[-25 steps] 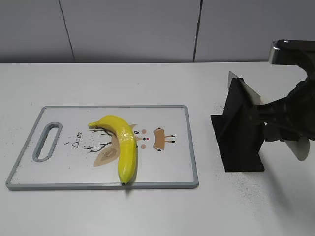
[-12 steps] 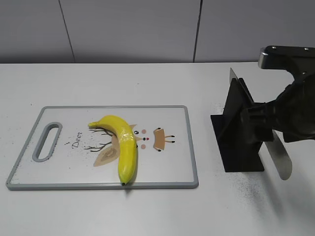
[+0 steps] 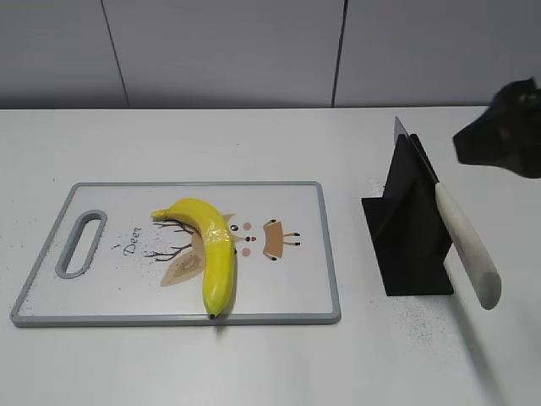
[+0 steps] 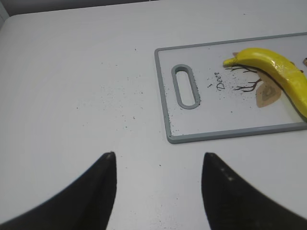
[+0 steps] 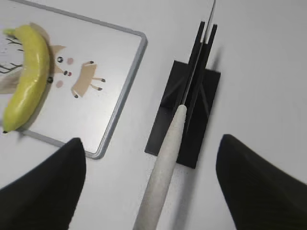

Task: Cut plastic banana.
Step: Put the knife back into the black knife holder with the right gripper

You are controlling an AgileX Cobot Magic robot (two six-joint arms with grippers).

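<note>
The glossy yellow plastic banana (image 3: 211,245) lies on the white cutting board (image 3: 287,288), over its deer print. It also shows in the left wrist view (image 4: 278,72) and the right wrist view (image 5: 26,86). A knife with a white handle (image 3: 467,245) rests in a black stand (image 3: 410,245), handle slanting toward the front right. My right gripper (image 3: 499,131) is a blurred dark shape above and right of the stand. In its own view it (image 5: 151,140) is open, high above the knife handle (image 5: 168,148), touching nothing. My left gripper (image 4: 159,154) is open and empty over bare table left of the board.
The board (image 4: 211,115) has a grey rim and a handle slot (image 4: 186,86) at its left end. The black stand (image 5: 192,96) sits on the white table right of the board. A grey wall runs behind the table.
My right gripper has lifted up and to the right, away from the knife stand, uncovering the white handle. The knife stays in the stand. The banana and board have not moved.
</note>
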